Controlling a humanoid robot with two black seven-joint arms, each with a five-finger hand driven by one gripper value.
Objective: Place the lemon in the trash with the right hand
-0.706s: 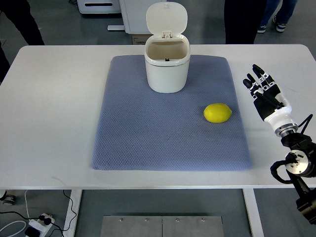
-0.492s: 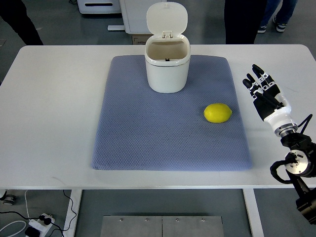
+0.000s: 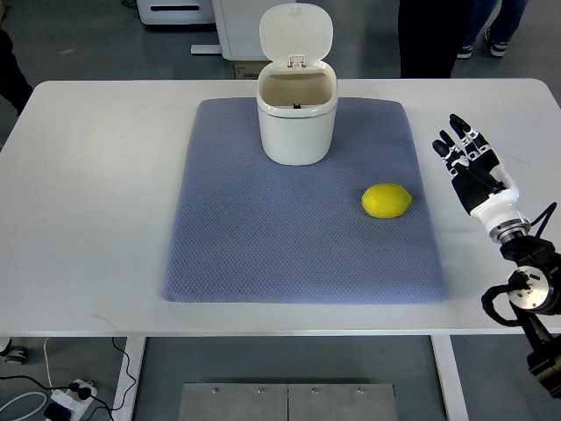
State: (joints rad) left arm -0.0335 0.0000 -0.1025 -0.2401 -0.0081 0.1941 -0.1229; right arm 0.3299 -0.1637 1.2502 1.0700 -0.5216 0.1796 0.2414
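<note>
A yellow lemon (image 3: 387, 201) lies on the right part of a blue-grey mat (image 3: 263, 237). At the mat's far edge stands a white trash bin (image 3: 296, 115) with its lid flipped up and its mouth open. My right hand (image 3: 466, 154) hovers over the bare white table to the right of the mat, fingers spread and pointing away, holding nothing. It is apart from the lemon, roughly a hand's length to its right. The left arm does not show.
The white table (image 3: 96, 193) reaches well beyond the mat on both sides. People's legs stand behind the far edge at top right (image 3: 434, 35) and at the left edge (image 3: 10, 74). A power strip lies on the floor (image 3: 70, 395).
My right hand has barely shifted. The person at the top left has moved further out of the picture.
</note>
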